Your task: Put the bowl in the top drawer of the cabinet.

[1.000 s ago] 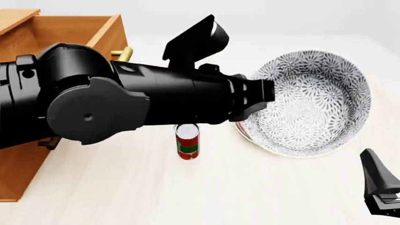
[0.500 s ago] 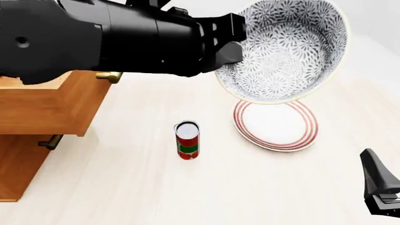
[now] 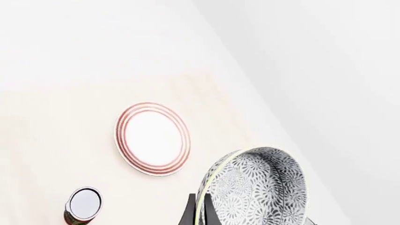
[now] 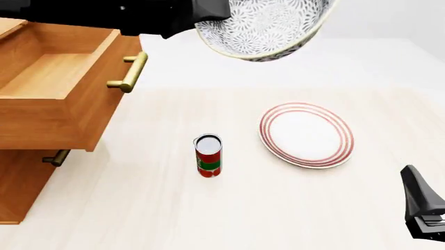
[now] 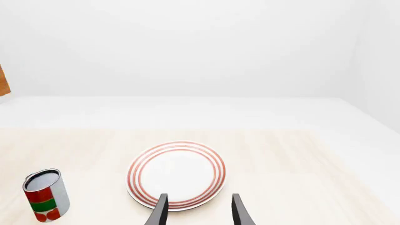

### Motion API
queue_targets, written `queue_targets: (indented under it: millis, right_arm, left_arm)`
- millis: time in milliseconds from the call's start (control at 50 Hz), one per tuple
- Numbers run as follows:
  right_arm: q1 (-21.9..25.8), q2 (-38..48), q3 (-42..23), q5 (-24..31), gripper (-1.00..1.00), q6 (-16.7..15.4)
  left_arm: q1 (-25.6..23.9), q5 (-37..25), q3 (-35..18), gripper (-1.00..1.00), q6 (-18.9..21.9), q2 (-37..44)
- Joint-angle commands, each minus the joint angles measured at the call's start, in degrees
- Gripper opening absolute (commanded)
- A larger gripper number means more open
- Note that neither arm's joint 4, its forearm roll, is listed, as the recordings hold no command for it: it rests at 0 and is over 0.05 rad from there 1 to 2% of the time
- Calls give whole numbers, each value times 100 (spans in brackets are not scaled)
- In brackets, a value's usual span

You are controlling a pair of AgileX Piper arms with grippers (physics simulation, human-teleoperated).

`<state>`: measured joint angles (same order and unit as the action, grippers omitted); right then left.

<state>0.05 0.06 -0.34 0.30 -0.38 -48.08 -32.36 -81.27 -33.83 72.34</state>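
The bowl point(image 4: 268, 26), white with a dense dark floral pattern, hangs tilted high above the table at the top of the front view. My left gripper point(image 4: 208, 10) is shut on its rim; the left wrist view shows the dark fingers point(image 3: 190, 213) clamping the edge of the bowl point(image 3: 259, 187). The top drawer point(image 4: 62, 88) of the cabinet point(image 4: 17, 187) stands pulled open at the left, its brass handle point(image 4: 128, 73) below and left of the bowl. My right gripper point(image 5: 198, 213) is open and holds nothing, low at the table's near right point(image 4: 424, 208).
A red-ringed white plate point(image 4: 306, 134) lies flat on the table, right of centre. A red and green can point(image 4: 208, 155) stands upright left of it. The lower drawer's handle point(image 4: 56, 156) sticks out under the open drawer.
The left arm has lifted the bowl off the plate and carried it up and to the left, uncovering the plate and the open drawer. The right gripper has not moved.
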Motion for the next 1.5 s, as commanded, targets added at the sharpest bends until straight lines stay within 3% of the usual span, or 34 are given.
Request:
queue_targets:
  millis: [20,1500]
  right_arm:
    - [-1,0,0,0,100,0]
    - [0,0,0,0,100,1]
  left_arm:
    - [421,-244,-287,-100,140,-200]
    - [2859,-817,-459,-100,204,-865]
